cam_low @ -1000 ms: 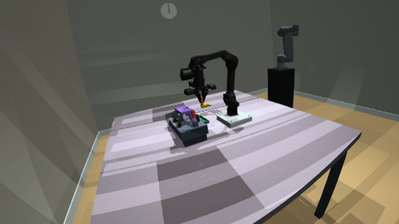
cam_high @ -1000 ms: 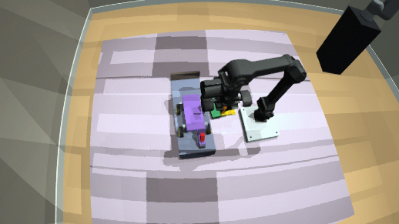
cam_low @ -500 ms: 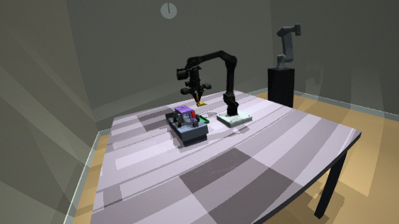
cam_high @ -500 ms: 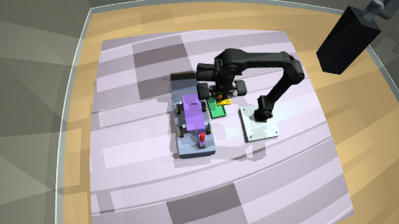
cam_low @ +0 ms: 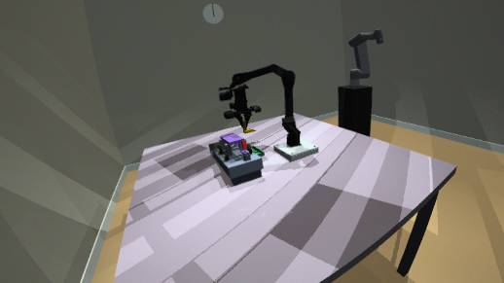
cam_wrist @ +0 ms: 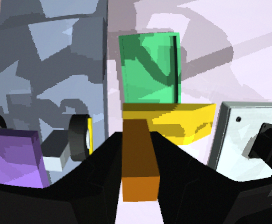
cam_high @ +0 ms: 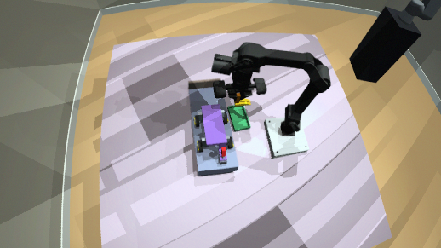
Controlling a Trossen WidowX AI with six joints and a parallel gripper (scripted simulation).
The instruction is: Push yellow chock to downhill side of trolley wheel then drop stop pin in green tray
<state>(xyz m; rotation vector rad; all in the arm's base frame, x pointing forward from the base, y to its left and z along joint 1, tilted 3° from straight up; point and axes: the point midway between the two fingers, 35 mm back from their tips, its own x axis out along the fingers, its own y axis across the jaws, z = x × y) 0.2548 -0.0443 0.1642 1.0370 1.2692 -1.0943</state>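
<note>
My gripper (cam_high: pixel 238 95) (cam_low: pixel 244 124) (cam_wrist: pixel 135 139) is shut on the orange handle of the yellow chock (cam_high: pixel 243 102) (cam_low: pixel 249 130) (cam_wrist: pixel 187 117). It holds the chock in the air, beside the ramp and near the green tray (cam_high: pixel 239 118) (cam_wrist: pixel 149 75). The chock's rubber base is hard to make out. The purple trolley (cam_high: pixel 214 125) (cam_low: pixel 233 138) (cam_wrist: pixel 14 157) stands on the grey-blue ramp (cam_high: pixel 217 170) (cam_low: pixel 243 168) (cam_wrist: pixel 62 65). The red-headed stop pin (cam_high: pixel 223 152) (cam_low: pixel 244 145) stands upright in its holder at the trolley's uphill end; the wrist view does not show it.
The arm's white base plate (cam_high: pixel 277 151) (cam_low: pixel 297 152) (cam_wrist: pixel 237 145) is to the right of the ramp and tray. A brown strip (cam_high: pixel 204 83) lies across the ramp's far end in the top view. A second robot on a black pedestal (cam_low: pixel 354 109) stands beyond the table.
</note>
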